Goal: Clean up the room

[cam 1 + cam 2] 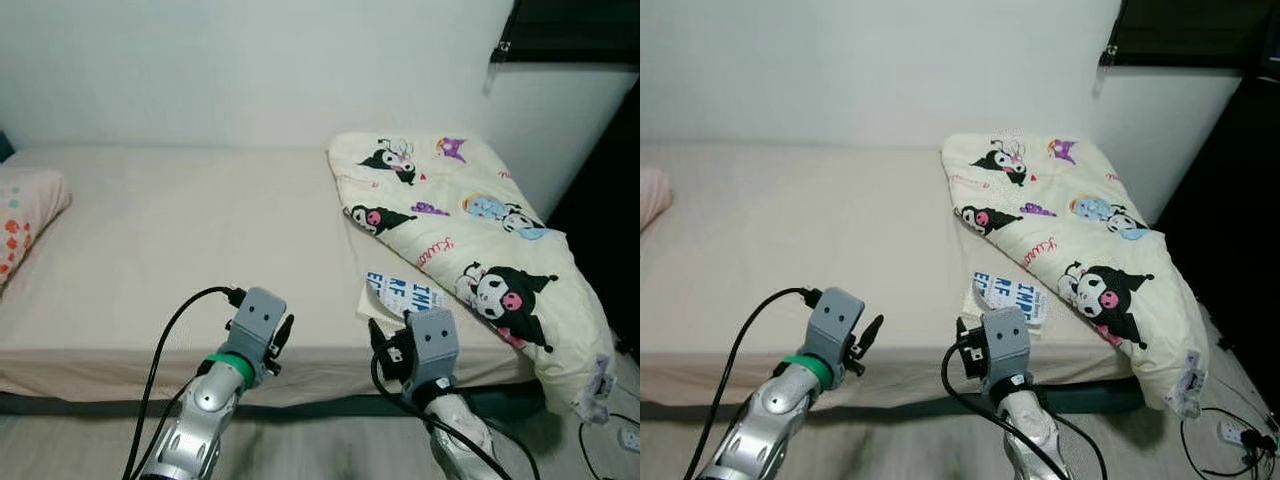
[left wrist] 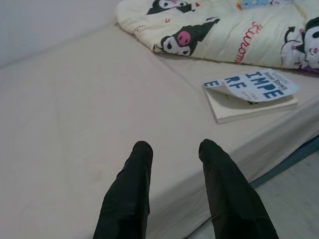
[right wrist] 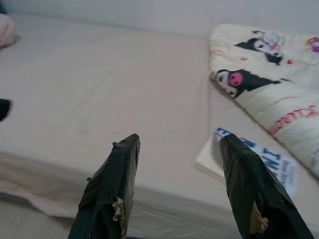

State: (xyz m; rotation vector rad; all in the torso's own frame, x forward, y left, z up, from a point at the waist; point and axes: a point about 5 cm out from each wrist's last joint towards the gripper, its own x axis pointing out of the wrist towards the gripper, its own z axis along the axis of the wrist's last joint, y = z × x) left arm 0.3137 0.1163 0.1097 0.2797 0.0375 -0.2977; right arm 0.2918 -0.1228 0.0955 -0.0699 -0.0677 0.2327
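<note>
Both hands are hovering with fingers apart at the beige bed's (image 1: 180,240) near edge: left hand (image 2: 172,149), right hand (image 3: 177,144). A white paperback book with blue lettering (image 1: 400,297) is lying at the right hand's 1 o'clock, beside the cream cartoon-print quilt (image 1: 470,240).

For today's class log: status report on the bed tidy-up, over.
Left gripper and right gripper open, held at the bed's near edge. Book lies beside the folded blanket, untouched. Nothing blocks the book.
</note>
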